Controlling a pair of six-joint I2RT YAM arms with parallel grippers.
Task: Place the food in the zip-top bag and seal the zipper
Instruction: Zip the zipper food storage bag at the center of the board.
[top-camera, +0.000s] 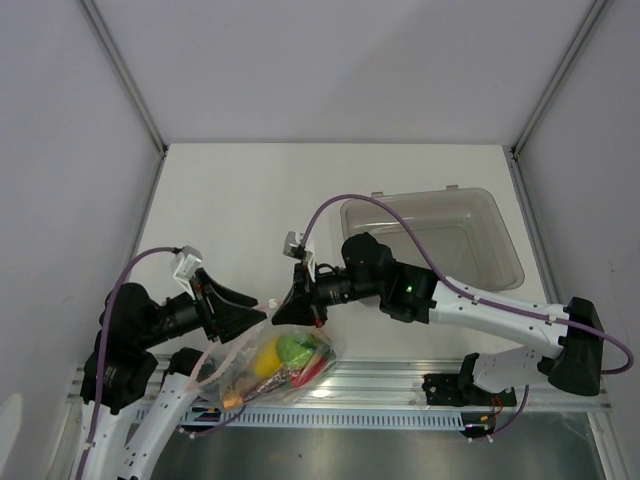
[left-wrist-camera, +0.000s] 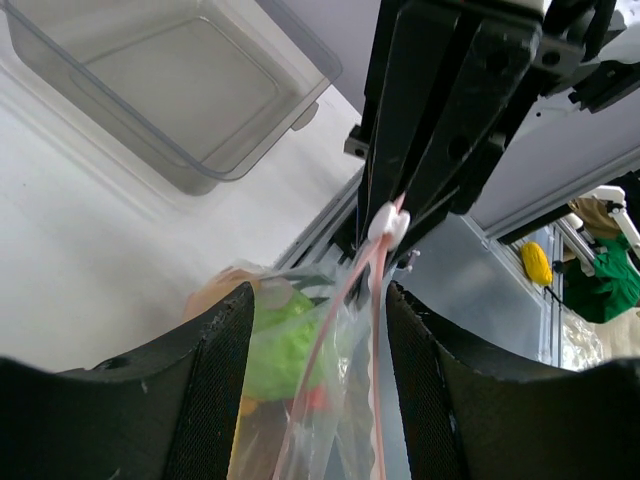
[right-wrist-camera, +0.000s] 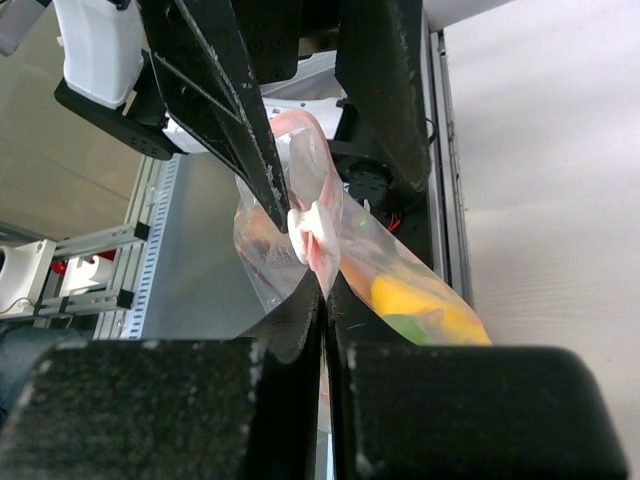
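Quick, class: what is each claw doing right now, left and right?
Left claw: open, the zip-top bag between its fingers, not gripped.
Right claw: closed on the zipper.

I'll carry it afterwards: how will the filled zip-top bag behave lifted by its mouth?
Probably floppy: the zip-top bag crinkles and droops from the right fingers pinching its zipper. Likely bottom-heavy, since the toy food bunches at its closed end. The thin film may slip from a loose pinch.
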